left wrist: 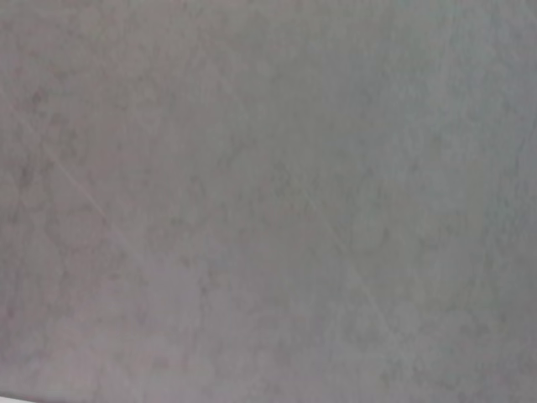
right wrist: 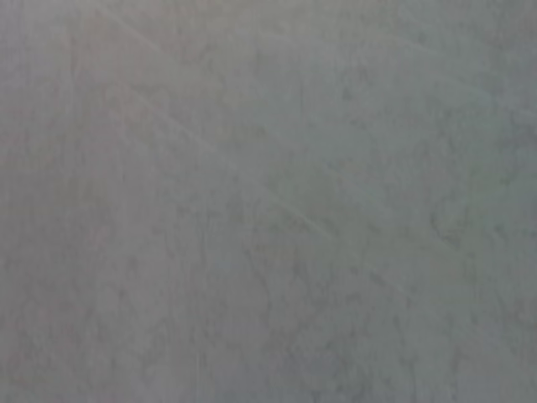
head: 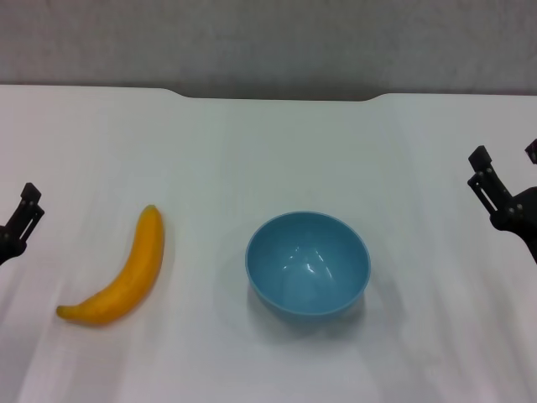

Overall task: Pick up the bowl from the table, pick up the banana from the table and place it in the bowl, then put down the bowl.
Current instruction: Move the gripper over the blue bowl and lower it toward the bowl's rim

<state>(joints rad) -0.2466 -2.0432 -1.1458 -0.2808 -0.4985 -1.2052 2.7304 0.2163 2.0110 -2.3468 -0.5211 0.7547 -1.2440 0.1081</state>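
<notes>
The light-blue bowl (head: 308, 263) stands upright and empty on the white table (head: 252, 151), a little right of the middle in the head view. The yellow-orange banana (head: 122, 274) lies flat on the table to the left of the bowl, apart from it, with its curve bulging to the right. My left gripper (head: 23, 220) is at the far left edge of the view, left of the banana and apart from it, mostly cut off. My right gripper (head: 506, 161) is at the far right edge, open and empty, well right of the bowl.
The table's far edge has a shallow notch (head: 281, 95) with a grey wall behind it. Both wrist views show only a plain grey surface.
</notes>
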